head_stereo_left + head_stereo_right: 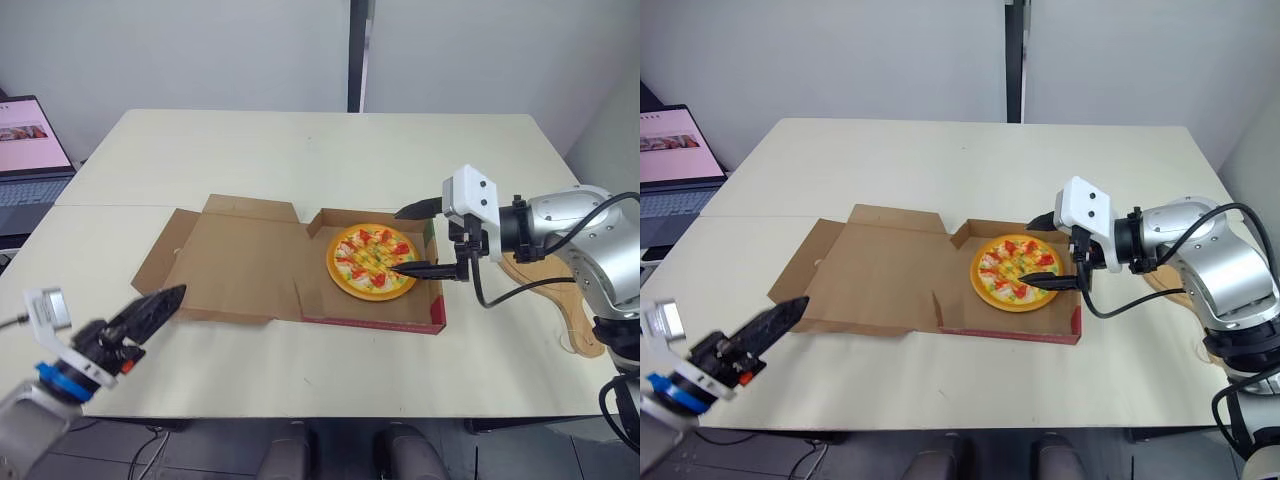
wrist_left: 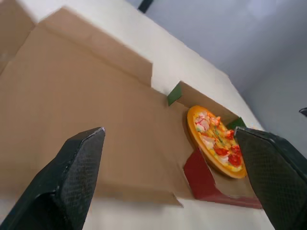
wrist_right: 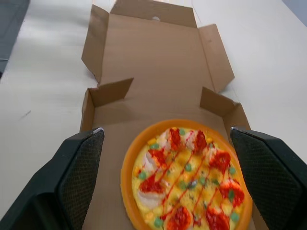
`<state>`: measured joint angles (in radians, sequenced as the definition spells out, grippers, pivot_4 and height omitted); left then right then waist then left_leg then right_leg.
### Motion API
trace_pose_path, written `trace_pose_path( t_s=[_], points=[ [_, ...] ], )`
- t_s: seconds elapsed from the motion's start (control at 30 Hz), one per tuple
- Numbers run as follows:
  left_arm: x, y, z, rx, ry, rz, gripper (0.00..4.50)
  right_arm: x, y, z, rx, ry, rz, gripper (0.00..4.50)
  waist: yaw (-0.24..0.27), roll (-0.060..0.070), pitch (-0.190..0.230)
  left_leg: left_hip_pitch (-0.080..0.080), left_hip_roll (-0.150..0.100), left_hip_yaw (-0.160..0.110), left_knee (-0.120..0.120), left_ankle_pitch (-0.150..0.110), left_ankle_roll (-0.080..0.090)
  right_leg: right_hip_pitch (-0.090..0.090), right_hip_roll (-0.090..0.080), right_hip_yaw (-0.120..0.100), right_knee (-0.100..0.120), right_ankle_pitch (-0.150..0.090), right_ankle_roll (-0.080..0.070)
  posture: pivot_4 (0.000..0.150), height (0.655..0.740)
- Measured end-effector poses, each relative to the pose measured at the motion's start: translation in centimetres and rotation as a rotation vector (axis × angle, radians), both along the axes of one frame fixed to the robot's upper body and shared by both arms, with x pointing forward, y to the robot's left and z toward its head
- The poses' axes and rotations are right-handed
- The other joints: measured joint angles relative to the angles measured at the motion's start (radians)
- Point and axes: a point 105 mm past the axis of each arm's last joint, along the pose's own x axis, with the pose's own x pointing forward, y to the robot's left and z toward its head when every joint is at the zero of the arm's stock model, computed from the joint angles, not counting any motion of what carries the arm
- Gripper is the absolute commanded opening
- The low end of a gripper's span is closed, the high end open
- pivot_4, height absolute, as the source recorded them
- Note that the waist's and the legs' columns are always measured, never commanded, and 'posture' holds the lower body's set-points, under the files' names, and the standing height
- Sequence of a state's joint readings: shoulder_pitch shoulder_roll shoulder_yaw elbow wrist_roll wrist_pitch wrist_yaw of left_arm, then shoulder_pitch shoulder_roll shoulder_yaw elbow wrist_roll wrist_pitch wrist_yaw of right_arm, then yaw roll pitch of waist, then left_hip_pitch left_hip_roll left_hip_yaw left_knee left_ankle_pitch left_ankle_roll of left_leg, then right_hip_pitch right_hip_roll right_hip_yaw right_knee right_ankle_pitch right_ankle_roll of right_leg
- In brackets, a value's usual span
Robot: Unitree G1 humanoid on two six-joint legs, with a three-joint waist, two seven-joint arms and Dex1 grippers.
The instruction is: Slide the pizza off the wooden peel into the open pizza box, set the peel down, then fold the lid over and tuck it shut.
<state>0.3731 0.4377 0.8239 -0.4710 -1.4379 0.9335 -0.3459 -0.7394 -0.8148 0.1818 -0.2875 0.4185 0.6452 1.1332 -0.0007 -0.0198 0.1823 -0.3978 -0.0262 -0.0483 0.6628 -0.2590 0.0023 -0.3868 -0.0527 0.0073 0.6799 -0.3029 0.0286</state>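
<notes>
While the round orange-rimmed pizza w/ red & green toppings [image 1: 372, 261] lay flat in the base of the open brown cardboard pizza box [image 1: 240, 265], the box's lid was spread flat on the cream worktop [image 1: 300, 150], on the robot's left of the base, flaps out. The base's near outer wall showed red.

The right gripper [image 1: 396, 241] hovered over the pizza's right side, its fingers spread wide & holding nothing. Whether they touched the pizza I couldn't tell.

The pale wooden peel [image 1: 583, 330] lay on the worktop to the right of the box, partly hidden behind the right arm.

The left gripper [image 1: 175, 295] hung over the worktop's front-left area, near the lid's near-left corner but off the cardboard. Its fingers were wide apart, empty & pointed toward the box.

An open laptop [image 1: 30, 150] sat at the robot's far left, beside the worktop.
</notes>
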Motion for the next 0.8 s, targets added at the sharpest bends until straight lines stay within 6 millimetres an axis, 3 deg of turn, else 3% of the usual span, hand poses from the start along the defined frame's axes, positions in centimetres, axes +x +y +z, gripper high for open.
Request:
trace_pose_path(
  t_s=[0.17, 0.53, 0.8],
  points=[
    [-1.0, 1.1, -2.0, -0.150, 0.079, 0.194, 4.50, -0.2, 0.0, -0.1, -0.005, 0.010, 0.014, 4.47, 0.005, 0.000, 0.000, 0.000, 0.000, -0.001, 0.000, 0.000, 0.000, 0.000, 0.000, -0.002, 0.000, 0.001, -0.002, 0.150, 0.7400],
    [3.4, 0.2, -3.8, -0.344, 0.165, 0.311, 4.50, -0.7, 1.0, 0.6, 0.007, 0.010, 0.049, 4.47, 0.002, -0.001, -0.001, 0.000, 0.000, 0.000, 0.000, 0.000, 0.000, 0.000, 0.001, -0.001, 0.000, 0.002, -0.001, 0.150, 0.7400],
    [4.7, -0.5, -4.2, -0.414, 0.169, 0.346, 4.50, -0.7, 1.1, 0.8, 0.006, 0.004, 0.054, 4.47, 0.001, -0.001, -0.001, 0.000, 0.000, 0.000, 0.000, 0.000, 0.000, 0.000, 0.001, -0.001, 0.000, 0.002, -0.001, 0.150, 0.7400]
  ],
)
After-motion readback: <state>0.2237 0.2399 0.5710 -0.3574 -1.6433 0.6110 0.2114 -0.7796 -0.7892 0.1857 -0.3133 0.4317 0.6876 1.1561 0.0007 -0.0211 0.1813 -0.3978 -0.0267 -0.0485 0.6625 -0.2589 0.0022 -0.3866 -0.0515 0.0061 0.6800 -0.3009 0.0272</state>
